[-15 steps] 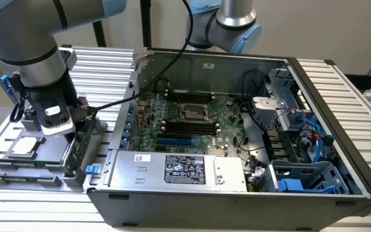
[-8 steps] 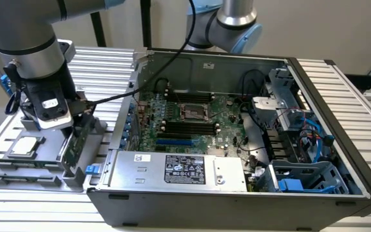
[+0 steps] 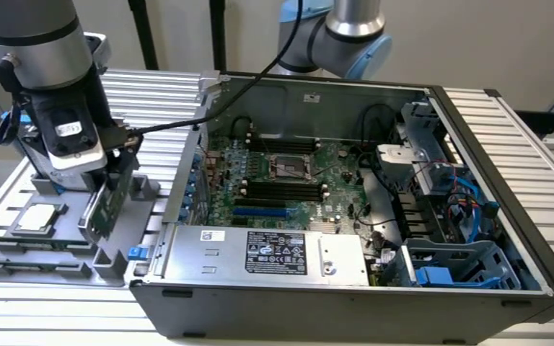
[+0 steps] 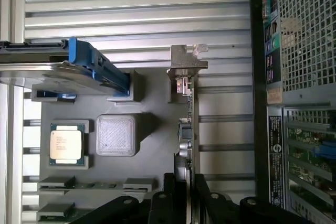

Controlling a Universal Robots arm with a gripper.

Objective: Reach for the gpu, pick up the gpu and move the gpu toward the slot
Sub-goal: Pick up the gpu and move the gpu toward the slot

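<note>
In the exterior view the upper part of the gpu [image 3: 100, 209] is hidden behind the tool [image 3: 112, 173], so contact between them cannot be judged. In the wrist view the tool is cut off by the picture's edge. The print on the label [image 4: 275, 156] of the computer case [image 4: 304, 35] is too small to be read.

A green gpu [image 4: 188, 129] is seen edge-on, held upright above a gray fixture tray [image 4: 152, 161], with its silver bracket [image 4: 187, 61] at the end away from the gripper [image 4: 186, 187], whose black fingers are set either side of the card. A processor chip [image 4: 66, 144] and a blue-railed hard drive [image 4: 58, 74] are held in the tray.
</note>
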